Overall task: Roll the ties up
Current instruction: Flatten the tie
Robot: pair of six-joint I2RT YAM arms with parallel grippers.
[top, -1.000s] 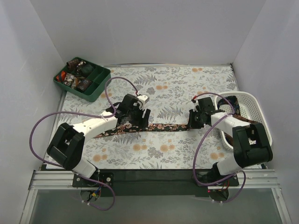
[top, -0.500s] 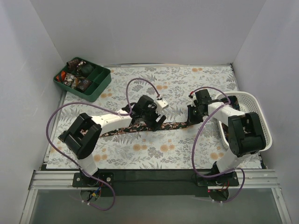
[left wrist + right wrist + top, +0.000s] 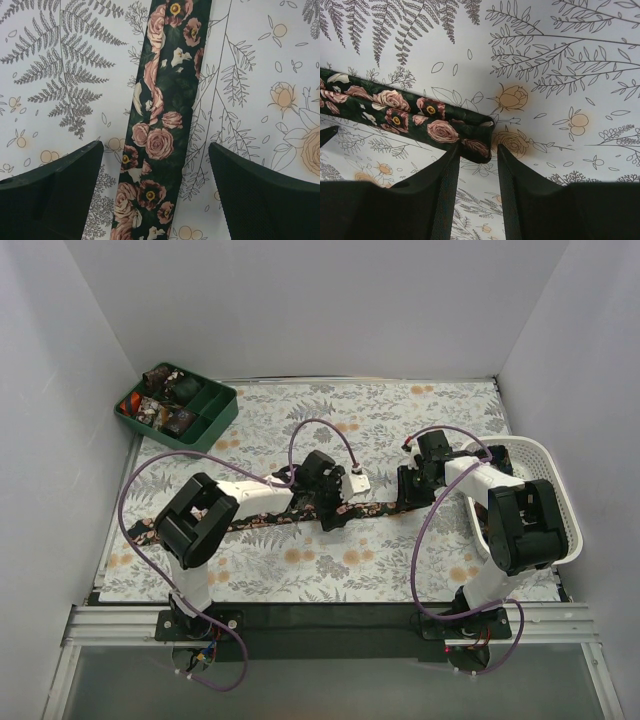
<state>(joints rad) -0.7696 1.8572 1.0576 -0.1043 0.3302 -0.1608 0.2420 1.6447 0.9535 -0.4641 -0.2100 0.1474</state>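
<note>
The dark rose-print tie [image 3: 378, 508] lies flat, running left to right across the middle of the fern-patterned tablecloth [image 3: 400, 420]. The left gripper [image 3: 155, 150] straddles it, fingers wide apart. The right gripper [image 3: 476, 152], narrowly parted, brackets its right end, near the white lattice basket [image 3: 548, 452].

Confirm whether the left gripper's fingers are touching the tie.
Apart. In the left wrist view the tie lies between the open fingers of the left gripper, with bare tablecloth showing on each side of it.
</note>
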